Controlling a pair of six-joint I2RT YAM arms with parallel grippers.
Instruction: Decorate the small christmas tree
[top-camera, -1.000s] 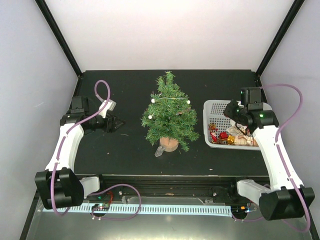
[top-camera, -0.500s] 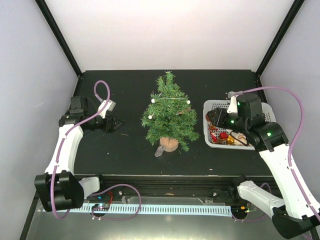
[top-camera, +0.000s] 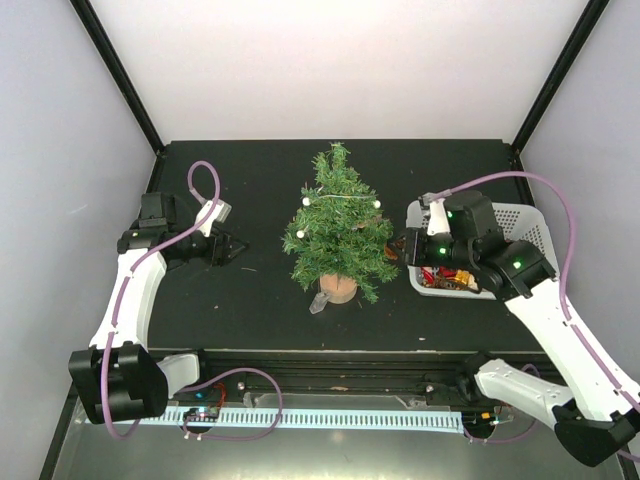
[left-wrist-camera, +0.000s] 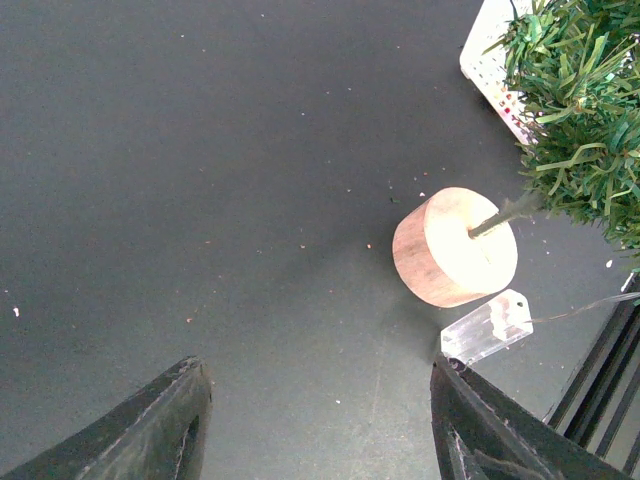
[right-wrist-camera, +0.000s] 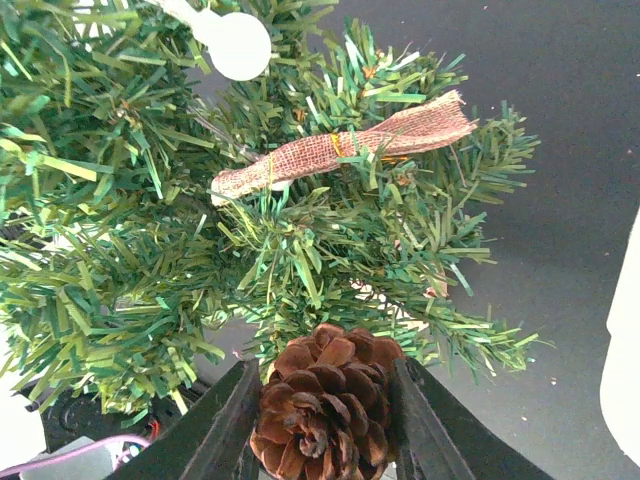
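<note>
At bench (top-camera: 260, 180) centre: small christmas tree (top-camera: 338, 225) upright, carrying white bulbs (right-wrist-camera: 240, 45), burlap bow (right-wrist-camera: 340, 148). Right claw (right-wrist-camera: 325, 420) grips pine cone (right-wrist-camera: 325, 395) beside branches, not hung. Left claw (left-wrist-camera: 320, 430) open, idle. Basket (top-camera: 525, 215) holds more ornaments (top-camera: 445, 280); judged partway.

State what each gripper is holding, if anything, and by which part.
The right gripper holds a brown pine cone by its two opposite sides, beside the small christmas tree. The left gripper is open and holds nothing.

Matte black table (top-camera: 260, 300), plain white back wall (top-camera: 340, 60), pale greyish side walls (top-camera: 45, 200), black corner posts (top-camera: 120, 75) angling up. Lighting's soft and even.
</note>
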